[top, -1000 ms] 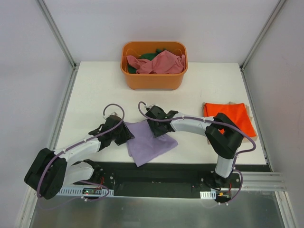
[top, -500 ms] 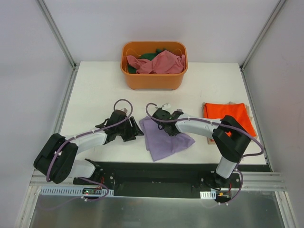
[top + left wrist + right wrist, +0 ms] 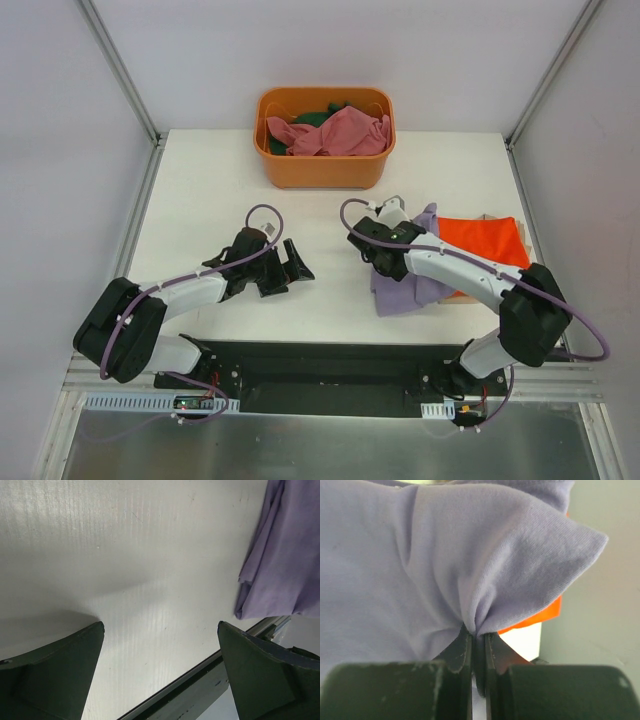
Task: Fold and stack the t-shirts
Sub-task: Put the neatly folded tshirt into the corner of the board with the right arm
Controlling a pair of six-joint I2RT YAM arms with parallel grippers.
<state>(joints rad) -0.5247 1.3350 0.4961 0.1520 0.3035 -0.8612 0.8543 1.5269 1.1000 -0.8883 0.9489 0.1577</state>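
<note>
My right gripper (image 3: 388, 262) is shut on a pinched fold of the lavender t-shirt (image 3: 412, 288), which hangs bunched and partly overlaps the left side of the folded orange-red t-shirt (image 3: 492, 243). In the right wrist view the jaws (image 3: 477, 633) meet on lavender t-shirt cloth (image 3: 420, 555), with the orange-red t-shirt (image 3: 541, 617) showing behind. My left gripper (image 3: 294, 265) stands wide open over bare table, left of the lavender shirt. Its wrist view shows nothing between the fingers (image 3: 161, 626), and the lavender t-shirt (image 3: 285, 555) lies at the upper right.
An orange plastic tub (image 3: 325, 172) stands at the table's far middle, holding a crumpled dusty pink t-shirt (image 3: 340, 130) and a dark green one (image 3: 314, 118). The table's near edge and black rail (image 3: 200, 690) run just below my left gripper.
My right gripper shut on the lavender shirt and carried it right, onto the orange-red shirt's edge. My left gripper let go of it, opened wide and stayed at the left.
</note>
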